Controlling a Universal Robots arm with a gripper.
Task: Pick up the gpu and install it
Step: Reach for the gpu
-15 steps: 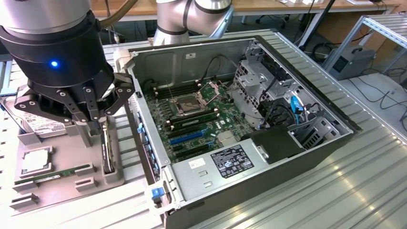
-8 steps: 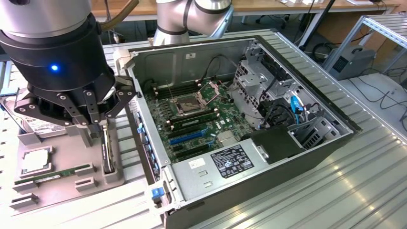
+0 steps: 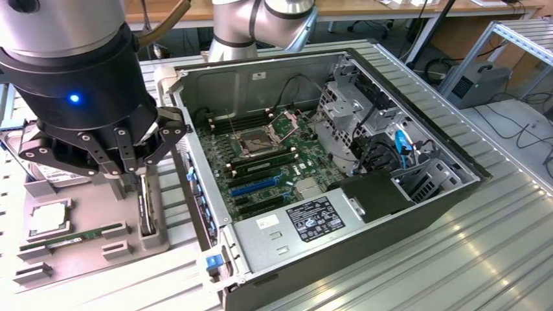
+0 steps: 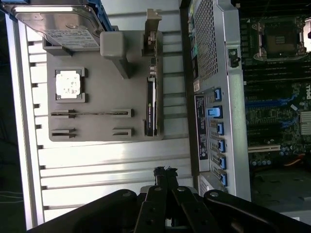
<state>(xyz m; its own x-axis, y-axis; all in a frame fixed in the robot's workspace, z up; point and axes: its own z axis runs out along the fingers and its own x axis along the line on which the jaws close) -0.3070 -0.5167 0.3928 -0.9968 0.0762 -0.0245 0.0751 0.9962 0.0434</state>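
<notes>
The gpu point(image 3: 147, 208) stands edge-on in a slot of the grey holder point(image 3: 108, 194), beside the open computer case point(image 3: 233, 81). In the wrist view the gpu point(image 4: 151, 104) is a thin dark slab with its metal bracket toward the hard drive end of the holder point(image 4: 97, 68). My gripper point(image 3: 129, 176) hangs well above the holder, with its fingers shut together and nothing between them. From the wrist camera the gripper point(image 4: 165, 171) shows closed tips over the slatted table, short of the gpu's near end.
The holder also carries a hard drive point(image 4: 58, 24), a CPU point(image 4: 68, 83) and a RAM stick point(image 4: 90, 113). Inside the case lie the motherboard point(image 3: 268, 162), blue expansion slots point(image 3: 255, 184) and a power supply point(image 3: 315, 220). Blue clips point(image 4: 217, 128) line the case edge.
</notes>
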